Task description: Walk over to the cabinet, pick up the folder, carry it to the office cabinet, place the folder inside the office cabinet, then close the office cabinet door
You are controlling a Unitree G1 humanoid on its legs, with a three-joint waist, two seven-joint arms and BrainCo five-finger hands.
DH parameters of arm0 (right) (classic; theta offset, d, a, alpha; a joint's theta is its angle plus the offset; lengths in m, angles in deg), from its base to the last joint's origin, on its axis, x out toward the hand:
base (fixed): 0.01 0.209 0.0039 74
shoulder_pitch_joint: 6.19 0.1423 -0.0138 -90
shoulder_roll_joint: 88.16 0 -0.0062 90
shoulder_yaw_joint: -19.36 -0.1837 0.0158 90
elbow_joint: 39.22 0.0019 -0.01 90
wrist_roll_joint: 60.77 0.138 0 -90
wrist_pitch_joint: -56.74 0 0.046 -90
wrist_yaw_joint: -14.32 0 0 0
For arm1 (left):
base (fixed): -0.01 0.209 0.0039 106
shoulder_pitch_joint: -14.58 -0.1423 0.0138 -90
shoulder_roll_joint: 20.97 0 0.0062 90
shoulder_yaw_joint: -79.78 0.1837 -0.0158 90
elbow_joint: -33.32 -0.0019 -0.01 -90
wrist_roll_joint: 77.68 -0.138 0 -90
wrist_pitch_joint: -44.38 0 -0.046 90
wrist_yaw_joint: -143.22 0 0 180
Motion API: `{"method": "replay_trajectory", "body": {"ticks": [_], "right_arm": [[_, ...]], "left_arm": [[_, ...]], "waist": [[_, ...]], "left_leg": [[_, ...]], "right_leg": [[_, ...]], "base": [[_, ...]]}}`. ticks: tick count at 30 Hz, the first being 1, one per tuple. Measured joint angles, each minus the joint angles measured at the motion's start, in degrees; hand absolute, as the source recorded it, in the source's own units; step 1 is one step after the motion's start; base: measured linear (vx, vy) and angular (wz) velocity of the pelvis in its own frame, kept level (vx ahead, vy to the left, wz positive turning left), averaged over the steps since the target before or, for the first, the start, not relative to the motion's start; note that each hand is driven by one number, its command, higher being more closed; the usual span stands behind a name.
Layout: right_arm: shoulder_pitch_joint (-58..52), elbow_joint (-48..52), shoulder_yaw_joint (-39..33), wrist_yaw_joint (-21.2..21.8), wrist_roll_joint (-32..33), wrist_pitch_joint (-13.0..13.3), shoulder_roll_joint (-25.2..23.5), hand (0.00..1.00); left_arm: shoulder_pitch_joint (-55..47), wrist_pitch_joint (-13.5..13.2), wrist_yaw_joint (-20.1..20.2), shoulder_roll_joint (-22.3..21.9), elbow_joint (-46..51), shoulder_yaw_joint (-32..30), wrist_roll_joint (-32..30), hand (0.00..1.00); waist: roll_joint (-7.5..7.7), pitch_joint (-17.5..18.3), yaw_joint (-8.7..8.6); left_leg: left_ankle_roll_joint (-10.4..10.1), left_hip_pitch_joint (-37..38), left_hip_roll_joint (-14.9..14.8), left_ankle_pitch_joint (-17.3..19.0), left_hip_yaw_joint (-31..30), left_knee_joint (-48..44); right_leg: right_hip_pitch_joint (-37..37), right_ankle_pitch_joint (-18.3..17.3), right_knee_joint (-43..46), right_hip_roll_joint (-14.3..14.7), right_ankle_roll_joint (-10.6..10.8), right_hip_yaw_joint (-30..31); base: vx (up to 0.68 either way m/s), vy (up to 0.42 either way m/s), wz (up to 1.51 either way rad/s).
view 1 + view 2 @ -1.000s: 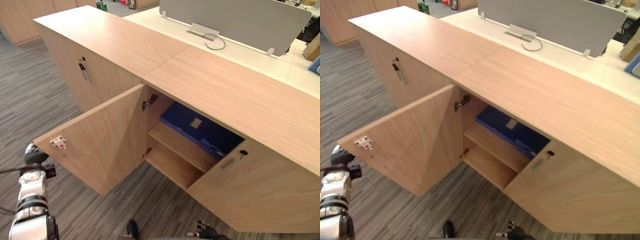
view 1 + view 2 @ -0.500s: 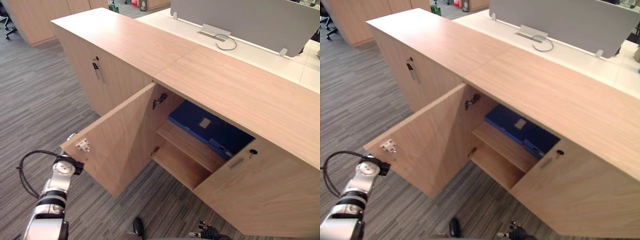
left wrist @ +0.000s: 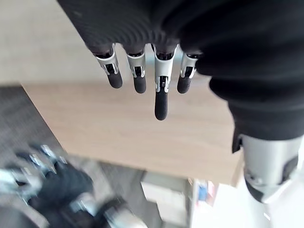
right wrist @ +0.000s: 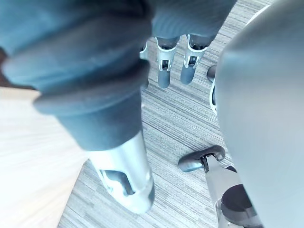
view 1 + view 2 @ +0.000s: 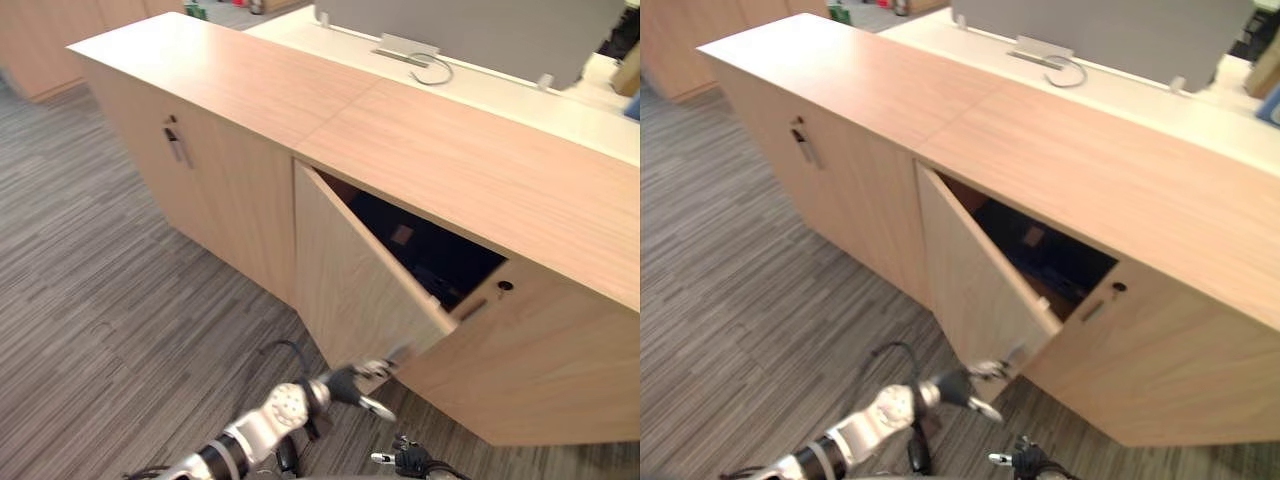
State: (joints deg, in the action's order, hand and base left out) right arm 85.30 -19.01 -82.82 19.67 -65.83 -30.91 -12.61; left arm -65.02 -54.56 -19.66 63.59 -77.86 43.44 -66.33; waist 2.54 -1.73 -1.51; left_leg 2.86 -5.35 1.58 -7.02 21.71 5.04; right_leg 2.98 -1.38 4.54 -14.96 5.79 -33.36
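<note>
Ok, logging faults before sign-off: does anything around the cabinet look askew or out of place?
Only the office cabinet door, which stands ajar, angled out from the front, with the left hand at its lower corner. The folder lies inside.

1. Two robot hands: left hand [image 5: 352, 382], right hand [image 5: 408, 461].
2. One door [image 5: 355, 280] ajar on the office cabinet [image 5: 480, 170].
3. Two bar handles: left handle [image 5: 175, 145], right handle [image 5: 470, 310].
4. Two keyholes [image 5: 505, 286].
5. One grey screen [image 5: 480, 30], one looped cable [image 5: 435, 72].
6. In the dark opening, folder [image 5: 418, 255] count untellable.
</note>
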Motion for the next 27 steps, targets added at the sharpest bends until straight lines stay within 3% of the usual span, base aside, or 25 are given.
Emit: {"method": "replay_trajectory", "body": {"ticks": [3, 8, 13, 15, 17, 19, 20, 21, 23, 24, 25, 26, 27], "right_arm": [[0.12, 0.39, 0.66, -0.14, 1.3, 0.0, 0.04, 0.0], [0.08, 0.44, 1.14, -0.34, 1.65, 0.02, 1.7, 0.0], [0.07, 0.78, 6.31, -0.94, 2.35, 0.3, 2.4, 0.0], [-0.32, 1.46, 7.3, -0.84, 4.04, 0.78, 2.38, 0.0], [-1.19, 2.07, 7.27, -0.46, 4.28, 1.32, 2.68, 0.0], [-1.24, 2.02, 7.28, -0.29, 4.26, 1.35, 2.86, 0.0], [-1.25, 2.04, 7.31, -0.09, 4.21, 1.4, 2.88, 0.0], [-1.09, 2.1, 7.43, 0.19, 4.08, 1.55, 3.63, 0.0], [-0.77, 2.05, 7.76, 0.37, 3.9, 1.59, 5.37, 0.0], [-0.4, 1.99, 7.78, 0.59, 3.88, 1.7, 6.2, 0.0], [-0.25, 1.94, 7.79, 0.77, 3.87, 1.77, 6.26, 0.0], [-0.32, 1.92, 7.82, 1.02, 3.86, 1.83, 6.8, 0.0], [-0.18, 1.67, 7.83, 1.01, 3.87, 1.88, 5.97, 0.0]], "left_arm": [[0.3, 1.02, 3.46, -0.04, 0.0, 0.46, 10.51, 0.0], [-0.9, 1.08, 3.3, -1.35, -2.46, -2.35, 13.43, 0.0], [-5.17, -0.53, -1.69, -4.78, -14.88, -18.83, 11.81, 0.0], [-6.17, -0.66, -3.94, -3.78, -19.83, -25.38, 10.81, 0.0], [-9.11, -0.57, -5.5, -2.18, -26.85, -34.57, 10.86, 0.0], [-11.28, 0.0, -5.55, -1.39, -31.47, -42.26, 12.33, 0.0], [-12.05, 0.16, -5.73, -1.21, -33.37, -46.28, 13.4, 0.0], [-12.73, 0.17, -6.47, -1.65, -35.82, -52.02, 14.21, 0.0], [-12.89, 0.16, -7.08, -3.34, -38.05, -55.65, 14.49, 0.0], [-13.65, 0.1, -7.95, -3.93, -39.35, -57.74, 14.28, 0.0], [-14.24, 0.08, -8.33, -4.03, -39.52, -58.46, 13.66, 0.0], [-15.61, -0.05, -8.97, -4.44, -40.18, -59.92, 12.6, 0.0], [-15.95, -0.02, -9.37, -4.11, -40.67, -60.79, 11.46, 0.0]], "waist": [[-0.37, 0.02, -0.88], [-2.71, 0.08, -1.55], [-2.77, 0.21, -1.41], [-2.14, -0.25, -1.35], [-2.53, -0.21, -0.62], [-2.61, -0.73, -0.33], [-2.57, -1.04, -0.19], [-1.96, -1.71, 0.78], [-2.63, -2.67, 1.73], [-2.79, -3.51, 2.28], [-2.98, -3.65, 2.35], [-5.0, -3.46, 2.43], [-4.31, -4.03, 2.53]], "left_leg": [[-0.34, 2.08, -2.36, 0.16, 3.99, 0.03], [-2.42, 3.2, -4.77, -0.26, 7.1, 0.31], [-4.75, 3.41, -7.99, 0.79, 10.38, -1.95], [-5.54, 1.19, -11.01, 4.61, 11.27, -9.45], [-5.78, -1.45, -17.45, 10.42, 12.94, -21.68], [-5.14, -2.15, -21.71, 12.62, 12.5, -28.85], [-5.13, -3.11, -23.26, 12.59, 10.77, -32.71], [-5.61, -6.91, -23.83, 12.94, 4.05, -39.79], [-7.66, -7.74, -19.57, 17.28, -5.05, -37.92], [-8.01, -7.0, -14.35, 18.48, -11.91, -31.68], [-8.23, -6.14, -12.93, 18.17, -13.97, -28.13], [-8.6, -4.63, -11.98, 11.71, -16.89, -22.79], [-7.93, -4.08, -11.8, 12.4, -16.24, -23.36]], "right_leg": [[0.63, 1.02, -2.35, 2.48, -0.51, -0.45], [0.6, 1.22, -4.32, 4.5, -0.18, 1.8], [0.35, 0.61, -6.29, 7.12, -0.95, 4.67], [0.34, 0.26, -6.22, 7.97, -1.42, 5.7], [0.62, 0.15, -6.06, 10.52, -2.36, 8.06], [1.68, 0.19, -6.13, 12.64, -2.6, 8.78], [2.07, 0.21, -6.06, 13.2, -2.83, 8.94], [2.99, -0.48, -5.93, 12.95, -4.2, 11.3], [2.49, -0.5, -4.79, 11.8, -4.25, 13.61], [1.82, -0.51, -3.71, 10.46, -4.22, 15.74], [1.79, -0.54, -3.52, 10.31, -4.17, 16.5], [1.89, -0.72, -3.59, 11.57, -3.47, 17.42], [2.36, -1.05, -3.79, 11.27, -2.79, 18.01]], "base": [[-0.05, -0.145, -0.78], [-0.08, -0.119, -0.44], [-0.04, -0.123, -0.36], [0.0, -0.17, -0.39], [0.12, -0.187, -0.71], [0.13, -0.171, -0.67], [0.09, -0.178, -0.65], [0.11, -0.145, -0.61], [0.09, 0.043, -0.74], [0.06, 0.163, -0.78], [0.06, 0.201, -0.83], [0.04, 0.14, -0.54], [0.03, 0.115, -0.47]]}}
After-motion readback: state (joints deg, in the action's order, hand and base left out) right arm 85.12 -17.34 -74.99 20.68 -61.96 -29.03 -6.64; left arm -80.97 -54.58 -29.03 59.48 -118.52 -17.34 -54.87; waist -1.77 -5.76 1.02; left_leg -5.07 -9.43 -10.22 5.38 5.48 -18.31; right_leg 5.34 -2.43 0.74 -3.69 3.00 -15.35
